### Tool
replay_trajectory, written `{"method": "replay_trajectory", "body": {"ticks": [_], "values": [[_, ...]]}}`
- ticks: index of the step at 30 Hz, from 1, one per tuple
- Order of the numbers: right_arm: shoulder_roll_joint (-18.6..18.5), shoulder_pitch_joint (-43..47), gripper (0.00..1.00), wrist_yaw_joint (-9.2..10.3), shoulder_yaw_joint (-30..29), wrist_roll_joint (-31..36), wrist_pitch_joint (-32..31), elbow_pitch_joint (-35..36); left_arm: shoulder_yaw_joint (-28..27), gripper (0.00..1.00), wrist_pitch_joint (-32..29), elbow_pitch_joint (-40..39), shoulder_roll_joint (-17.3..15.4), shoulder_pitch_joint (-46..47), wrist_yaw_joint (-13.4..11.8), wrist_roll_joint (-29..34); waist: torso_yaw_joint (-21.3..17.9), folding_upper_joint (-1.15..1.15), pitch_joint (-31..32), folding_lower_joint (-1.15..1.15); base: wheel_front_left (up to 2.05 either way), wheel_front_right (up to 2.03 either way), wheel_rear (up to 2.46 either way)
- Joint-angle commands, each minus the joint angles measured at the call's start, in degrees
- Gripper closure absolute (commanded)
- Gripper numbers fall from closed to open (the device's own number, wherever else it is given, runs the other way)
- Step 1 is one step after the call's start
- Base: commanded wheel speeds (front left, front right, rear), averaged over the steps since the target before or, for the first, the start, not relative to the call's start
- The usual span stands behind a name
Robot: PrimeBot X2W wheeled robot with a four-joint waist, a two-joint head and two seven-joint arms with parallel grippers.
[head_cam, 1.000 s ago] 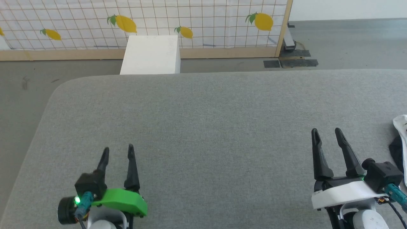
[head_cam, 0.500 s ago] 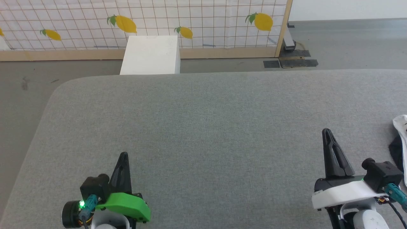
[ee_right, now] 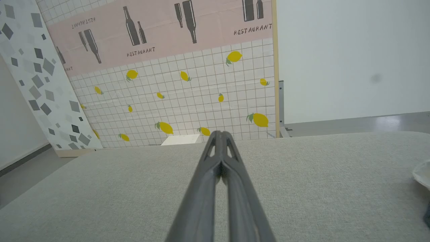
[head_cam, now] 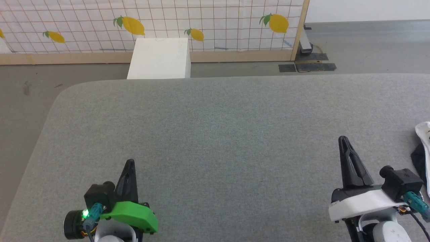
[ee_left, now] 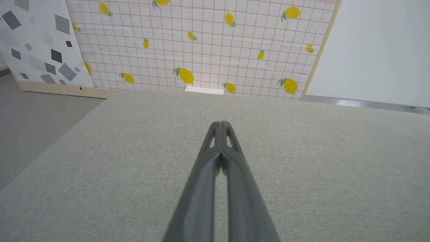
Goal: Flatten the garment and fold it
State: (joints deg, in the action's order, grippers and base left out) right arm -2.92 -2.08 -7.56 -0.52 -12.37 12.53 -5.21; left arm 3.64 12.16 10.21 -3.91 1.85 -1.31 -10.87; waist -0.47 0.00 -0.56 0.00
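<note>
Shirt (head_cam: 424, 133): crumpled, at right edge.
Left gripper (head_cam: 129, 162): clenched, empty.
Right gripper (head_cam: 342, 139): clenched, empty; better open it before reaching shirt.

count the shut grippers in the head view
2. The left gripper is at the lower left, the right gripper at the lower right, near the garment at the right edge; both hold nothing.

Bright even daylight, soft faint shadows, no glare, head view sharp, wrist views bowed at edges.
</note>
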Motion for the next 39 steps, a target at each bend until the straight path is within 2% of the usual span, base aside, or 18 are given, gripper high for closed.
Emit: {"method": "replay_trajectory", "body": {"ticks": [1,39], "values": [[0.01,0.35,1.00,0.01,0.04,0.83,-0.38,0.45,-0.24,1.00,-0.23,-0.47,0.17,-0.30,0.20,1.05,0.01,0.00,0.01,0.00,0.00,0.00,0.00],[0.02,0.98,1.00,0.04,0.22,5.01,-4.78,2.17,-1.48,1.00,-4.55,-4.00,0.48,-0.86,0.61,4.61,0.18,0.00,0.21,0.00,0.00,0.00,0.00]]}}
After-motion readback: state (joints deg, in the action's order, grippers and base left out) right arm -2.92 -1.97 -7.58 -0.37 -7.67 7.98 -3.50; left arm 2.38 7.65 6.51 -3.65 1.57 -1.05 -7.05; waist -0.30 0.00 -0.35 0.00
